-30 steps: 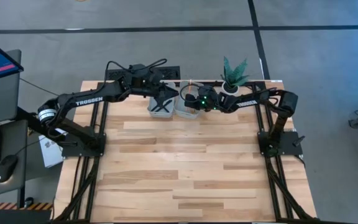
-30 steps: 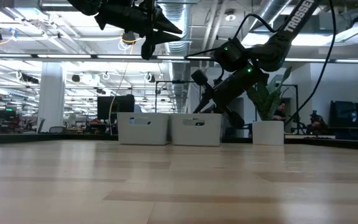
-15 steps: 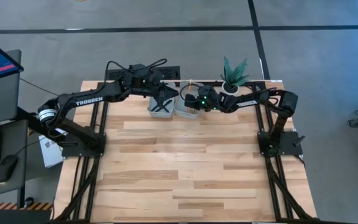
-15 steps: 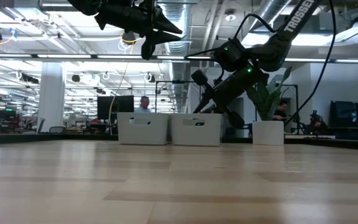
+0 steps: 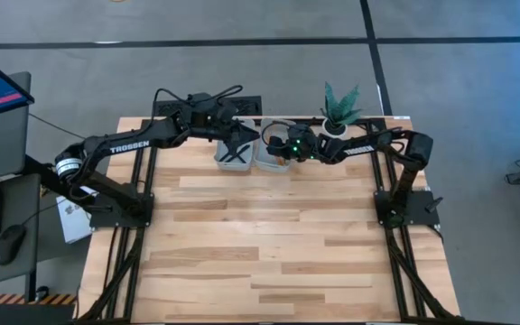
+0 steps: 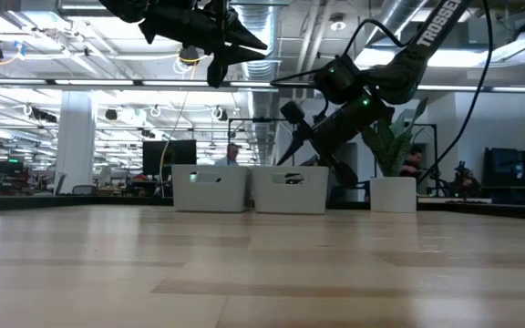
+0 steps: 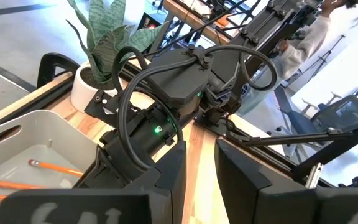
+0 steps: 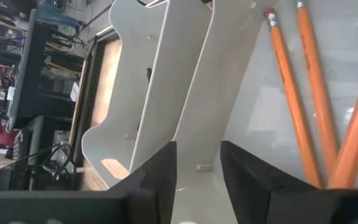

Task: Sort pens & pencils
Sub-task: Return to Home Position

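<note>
Pencils (image 8: 291, 99), three, orange: lying in the right grey bin (image 6: 288, 189). Pens (image 5: 234, 156), black: lying crossed in the left grey bin (image 6: 210, 189). Right hand (image 8: 197, 155): hovering over the pencils, fingers parted, gripping nothing. Left hand (image 7: 201, 165): hanging high above the left bin, parted, empty.

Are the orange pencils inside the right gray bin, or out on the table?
Inside: the right wrist view shows three orange pencils lying within the right gray bin.
</note>
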You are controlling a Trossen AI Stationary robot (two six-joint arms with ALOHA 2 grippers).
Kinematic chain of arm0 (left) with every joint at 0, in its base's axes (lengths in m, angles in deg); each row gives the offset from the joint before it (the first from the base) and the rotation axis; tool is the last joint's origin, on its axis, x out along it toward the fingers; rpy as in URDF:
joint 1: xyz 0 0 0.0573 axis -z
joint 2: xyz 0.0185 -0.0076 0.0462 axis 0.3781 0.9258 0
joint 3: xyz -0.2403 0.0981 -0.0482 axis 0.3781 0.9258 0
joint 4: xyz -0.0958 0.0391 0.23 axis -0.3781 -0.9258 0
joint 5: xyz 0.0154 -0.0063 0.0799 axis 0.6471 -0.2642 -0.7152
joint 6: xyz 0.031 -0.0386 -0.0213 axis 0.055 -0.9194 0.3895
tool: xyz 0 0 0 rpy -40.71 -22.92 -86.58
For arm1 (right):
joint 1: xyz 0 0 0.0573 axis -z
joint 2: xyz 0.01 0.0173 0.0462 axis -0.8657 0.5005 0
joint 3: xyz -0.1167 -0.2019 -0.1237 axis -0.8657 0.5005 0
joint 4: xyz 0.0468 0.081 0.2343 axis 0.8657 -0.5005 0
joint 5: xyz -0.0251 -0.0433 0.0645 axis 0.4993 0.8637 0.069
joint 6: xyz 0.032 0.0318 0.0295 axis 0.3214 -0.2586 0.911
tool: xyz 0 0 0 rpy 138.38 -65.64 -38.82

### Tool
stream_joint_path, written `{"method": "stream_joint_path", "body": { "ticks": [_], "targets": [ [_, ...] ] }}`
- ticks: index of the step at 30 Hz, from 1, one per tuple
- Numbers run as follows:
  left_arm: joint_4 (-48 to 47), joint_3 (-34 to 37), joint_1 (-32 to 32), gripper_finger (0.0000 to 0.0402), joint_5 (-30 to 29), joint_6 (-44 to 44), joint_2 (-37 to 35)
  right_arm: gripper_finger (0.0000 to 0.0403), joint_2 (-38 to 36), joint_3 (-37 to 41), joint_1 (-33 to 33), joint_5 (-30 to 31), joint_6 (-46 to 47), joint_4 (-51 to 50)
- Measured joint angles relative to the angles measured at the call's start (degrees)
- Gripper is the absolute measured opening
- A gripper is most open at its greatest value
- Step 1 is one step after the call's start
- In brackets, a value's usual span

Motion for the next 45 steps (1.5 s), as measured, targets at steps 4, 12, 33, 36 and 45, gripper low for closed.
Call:
{"method": "stream_joint_path", "body": {
  "ticks": [4,12,33,36,45],
  "targets": [
    [-0.02,0.00,0.00,0.0073,0.00,0.00,0.00,0.0158,-0.47,0.03,0.00,-0.09,-0.02,-0.31],
    [-0.35,0.00,0.00,0.0073,0.00,0.00,0.00,0.0158,-6.87,0.09,0.00,-0.07,-5.81,-0.18],
    [-6.16,-0.01,3.86,0.0073,-6.40,5.23,-6.51,0.0155,-37.84,0.07,-6.52,-0.01,-30.64,-16.21],
    [-9.80,-0.02,4.68,0.0073,-11.32,7.20,-12.39,0.0157,-42.45,0.07,-7.27,0.11,-36.02,-17.33],
    [-18.70,3.98,8.66,0.0073,-27.50,10.14,-32.83,0.0157,-55.54,0.00,-7.85,0.27,-49.12,-25.64]
  ]
}}
